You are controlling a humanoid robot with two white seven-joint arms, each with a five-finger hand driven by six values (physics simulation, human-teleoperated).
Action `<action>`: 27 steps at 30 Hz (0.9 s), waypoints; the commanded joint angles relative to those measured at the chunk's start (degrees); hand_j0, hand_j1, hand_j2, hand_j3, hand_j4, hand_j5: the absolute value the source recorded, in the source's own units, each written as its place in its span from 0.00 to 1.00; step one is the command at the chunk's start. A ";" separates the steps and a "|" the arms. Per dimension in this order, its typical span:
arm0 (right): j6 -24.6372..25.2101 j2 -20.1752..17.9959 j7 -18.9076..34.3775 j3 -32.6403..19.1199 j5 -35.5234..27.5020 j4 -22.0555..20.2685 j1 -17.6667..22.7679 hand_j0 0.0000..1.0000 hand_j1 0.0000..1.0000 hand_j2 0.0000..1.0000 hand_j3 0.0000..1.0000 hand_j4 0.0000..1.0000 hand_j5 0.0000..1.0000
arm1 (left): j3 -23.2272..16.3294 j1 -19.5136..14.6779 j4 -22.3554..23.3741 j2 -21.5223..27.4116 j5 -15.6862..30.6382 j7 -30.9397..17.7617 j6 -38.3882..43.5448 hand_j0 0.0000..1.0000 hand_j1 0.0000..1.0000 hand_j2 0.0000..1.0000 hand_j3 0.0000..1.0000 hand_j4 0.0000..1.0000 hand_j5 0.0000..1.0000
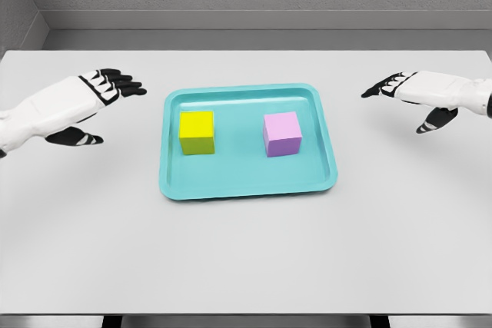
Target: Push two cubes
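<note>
- Head view: a smooth yellow cube (197,132) and a matte pink cube (282,134) sat apart inside a shallow, round-cornered teal tray (247,182) on the plain white table (246,259).
- The left hand (100,90) and right hand (407,88) hovered either side of the tray, fingers spread, holding nothing.
</note>
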 commanded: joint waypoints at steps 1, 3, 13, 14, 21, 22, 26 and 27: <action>0.14 -0.11 -0.48 0.00 -0.32 -0.01 0.00 1.00 1.00 1.00 1.00 1.00 1.00 | -0.03 0.00 0.69 -0.32 0.00 0.01 0.09 1.00 1.00 1.00 1.00 1.00 1.00; 0.14 -0.11 -0.21 0.17 -0.32 -0.01 -0.09 1.00 1.00 1.00 1.00 1.00 1.00 | -0.12 -0.09 0.69 -0.59 0.88 0.01 0.09 1.00 1.00 1.00 1.00 1.00 1.00; 0.14 -0.20 -0.48 3.34 -0.23 0.52 -2.02 1.00 1.00 1.00 1.00 1.00 1.00 | -0.21 -0.09 0.78 -0.85 0.97 0.01 0.09 1.00 1.00 1.00 1.00 1.00 1.00; 0.14 -0.02 -0.57 3.25 -0.23 1.40 -2.20 1.00 1.00 1.00 1.00 1.00 1.00 | -0.21 -0.09 0.87 -0.85 0.97 -0.08 0.09 1.00 1.00 1.00 1.00 1.00 1.00; 0.14 1.56 4.02 3.43 -0.06 1.49 -2.99 0.12 0.12 0.12 0.12 0.12 0.12 | -0.21 -1.76 7.19 -2.52 -0.09 0.01 0.09 1.00 1.00 1.00 1.00 1.00 1.00; 0.14 1.73 4.02 3.34 -0.06 1.13 -3.16 0.11 0.11 0.11 0.11 0.11 0.11 | -0.21 -2.63 9.04 -2.78 -1.14 0.01 0.09 1.00 1.00 1.00 1.00 1.00 1.00; 0.14 5.43 4.02 4.57 0.03 0.96 -5.27 0.11 0.11 0.11 0.11 0.11 0.11 | -4.69 -8.70 16.16 -5.24 -4.39 0.19 0.09 1.00 1.00 1.00 1.00 1.00 1.00; 0.14 6.39 4.02 4.92 0.03 0.96 -5.71 0.11 0.11 0.11 0.11 0.11 0.11 | -5.30 -8.79 16.95 -6.38 -4.66 0.18 0.09 1.00 1.00 1.00 1.00 1.00 1.00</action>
